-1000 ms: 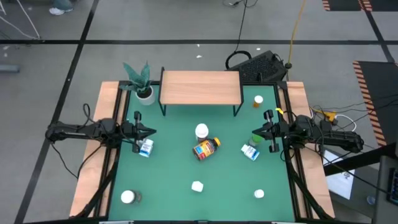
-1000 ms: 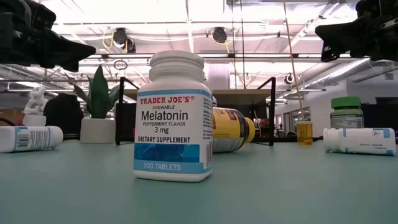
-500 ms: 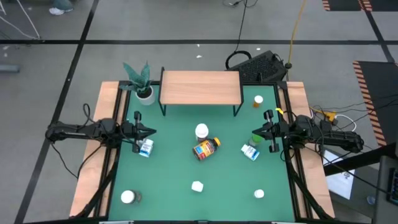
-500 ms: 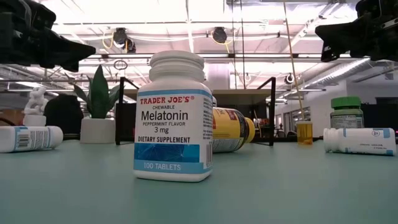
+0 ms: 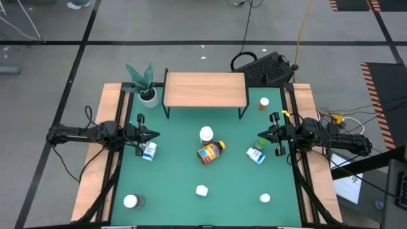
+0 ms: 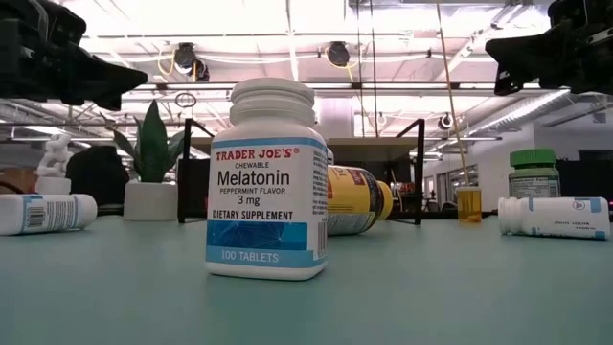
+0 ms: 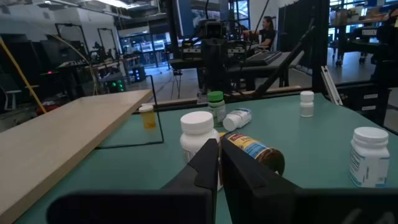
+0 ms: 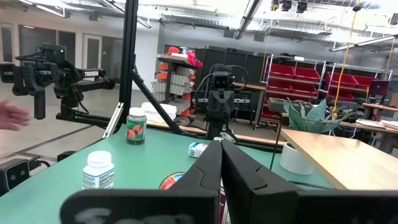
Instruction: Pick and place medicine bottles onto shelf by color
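Green table (image 5: 184, 184) with wooden edges, spread wide under both arms. At its far edge, a light-wood shelf (image 5: 205, 89) on thin black legs, top bare of bottles. Just beside the shelf's left end, a potted plant (image 5: 144, 83) in a white pot.

Left arm reaching in from the left edge, left gripper (image 5: 154, 134) held above the mat with fingers pressed together on nothing — seen closed in the left wrist view (image 7: 219, 163) too. Right arm mirrored on the right edge, right gripper (image 5: 262, 134) likewise pinched together and empty, closed in its own wrist view (image 8: 219, 163).

Bottles scattered across the mat, none on the shelf:
- amber bottle (image 5: 211, 152) with a yellow label, lying on its side near the middle
- white-capped bottle (image 5: 206, 134) upright, just behind the amber one
- white-and-blue bottle (image 5: 149, 151) lying just beside the left gripper
- white bottle (image 5: 255, 154) lying near the right gripper, with a green-capped bottle (image 5: 261, 142) just beside it
- orange bottle (image 5: 264, 103) upright near the shelf's right legs
- white melatonin bottle (image 5: 201, 190) upright toward the front — closest in the low view (image 6: 268, 182)
- white-capped jar (image 5: 130, 201) at the front left
- small white-capped bottle (image 5: 265, 198) at the front right
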Motion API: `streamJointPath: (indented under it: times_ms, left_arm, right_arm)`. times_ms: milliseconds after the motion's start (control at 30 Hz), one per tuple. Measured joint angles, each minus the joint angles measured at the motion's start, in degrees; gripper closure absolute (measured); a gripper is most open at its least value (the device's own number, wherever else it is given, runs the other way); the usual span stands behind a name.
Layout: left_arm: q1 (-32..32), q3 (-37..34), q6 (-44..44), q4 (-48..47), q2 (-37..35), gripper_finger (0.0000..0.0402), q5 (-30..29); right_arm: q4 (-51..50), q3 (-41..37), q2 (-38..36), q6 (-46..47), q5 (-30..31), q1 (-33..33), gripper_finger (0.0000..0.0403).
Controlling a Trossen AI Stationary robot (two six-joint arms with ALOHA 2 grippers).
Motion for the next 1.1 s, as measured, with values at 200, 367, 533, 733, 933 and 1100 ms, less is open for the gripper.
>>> streamJointPath:
  times_ms: [200, 367, 533, 733, 933, 1100]
  left_arm:
    - [0.0, 0.0, 0.0, 0.0, 0.0, 0.0382, 0.0]
    - [0.0, 0.0, 0.0, 0.0, 0.0, 0.0382, 0.0]
    - [0.0, 0.0, 0.0, 0.0, 0.0, 0.0382, 0.0]
    - [0.0, 0.0, 0.0, 2.2, 0.0, 0.0382, 0.0]
    - [0.0, 0.0, -0.3, 6.5, 0.0, 0.0382, 0.0]
    - [0.0, 0.0, -3.6, 8.8, 0.0, 0.0382, 0.0]
  right_arm:
    - [0.0, 0.0, 0.0, 1.5, 0.0, 0.0, 0.0403]
    - [0.7, 0.0, 0.0, 8.3, 0.0, 0.0, 0.0403]
    - [4.8, 0.0, 0.0, 15.8, 0.0, 0.0, 0.0403]
    - [9.0, 0.0, 0.1, 16.5, 2.1, 0.0, 0.0403]
    - [6.9, 0.0, 1.1, 14.4, 9.1, 0.0, 0.0387]
    - [6.2, 0.0, 4.5, 16.9, 12.3, 0.0, 0.0338]
